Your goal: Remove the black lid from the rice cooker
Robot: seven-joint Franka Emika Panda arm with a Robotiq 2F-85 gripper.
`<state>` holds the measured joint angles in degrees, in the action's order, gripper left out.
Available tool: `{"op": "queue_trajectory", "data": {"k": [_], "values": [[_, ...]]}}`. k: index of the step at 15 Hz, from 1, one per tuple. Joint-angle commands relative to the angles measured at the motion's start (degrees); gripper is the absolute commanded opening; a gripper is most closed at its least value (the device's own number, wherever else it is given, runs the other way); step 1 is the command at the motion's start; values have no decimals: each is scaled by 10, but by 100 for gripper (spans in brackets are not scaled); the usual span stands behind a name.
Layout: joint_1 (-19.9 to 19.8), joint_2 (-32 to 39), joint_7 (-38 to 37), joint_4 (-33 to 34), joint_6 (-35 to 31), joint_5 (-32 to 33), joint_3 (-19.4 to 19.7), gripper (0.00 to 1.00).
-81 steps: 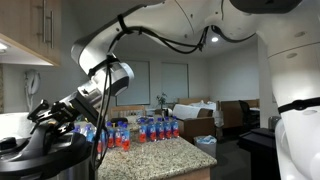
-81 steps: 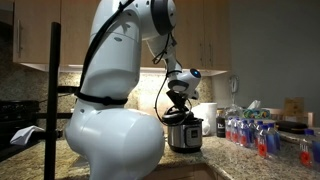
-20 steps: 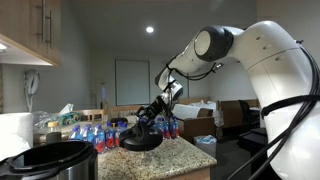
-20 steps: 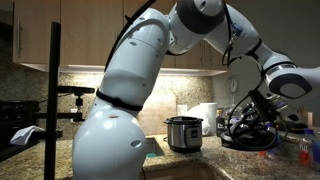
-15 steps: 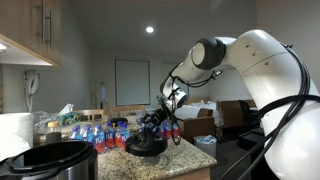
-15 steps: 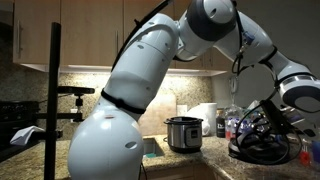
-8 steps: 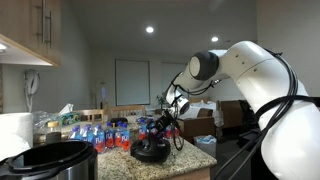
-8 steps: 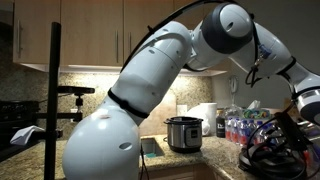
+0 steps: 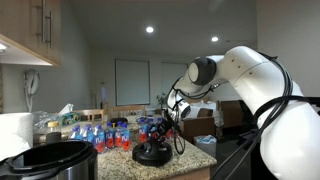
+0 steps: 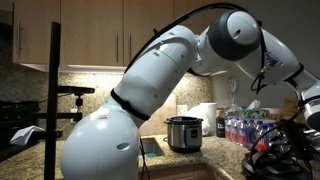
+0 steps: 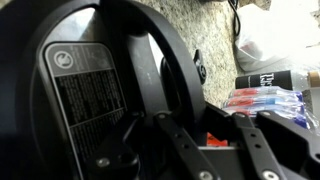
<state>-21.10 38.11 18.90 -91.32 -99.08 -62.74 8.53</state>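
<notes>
Now: black lid [image 9: 151, 155] sat low at countertop [image 9: 196, 157] edge, well apart from open rice cooker [image 9: 55, 160]; contact with stone not resolvable. Disc roughly flat, directly beneath gripper [image 9: 157, 140], handle up between jaws. Jaws narrow, apparently clamped on handle. Bottles [image 9: 110, 135] just behind. Judged next: release, lift straight up.

Wooden cabinets [image 10: 100, 35] hang above a stone backsplash [image 10: 20, 88]; recessed ceiling lights [image 9: 149, 30] shine over the speckled granite table [image 9: 200, 152].
</notes>
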Motion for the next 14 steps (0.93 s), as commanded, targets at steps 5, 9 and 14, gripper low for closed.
{"op": "queue_trajectory", "data": {"k": [5, 9, 14], "values": [[-17, -3, -3, 13, 31, -14, -8, 8], [-19, -5, -1, 10, 38, -11, -7, 45], [-23, -14, 6, -4, 45, -8, -1, 77]]}}
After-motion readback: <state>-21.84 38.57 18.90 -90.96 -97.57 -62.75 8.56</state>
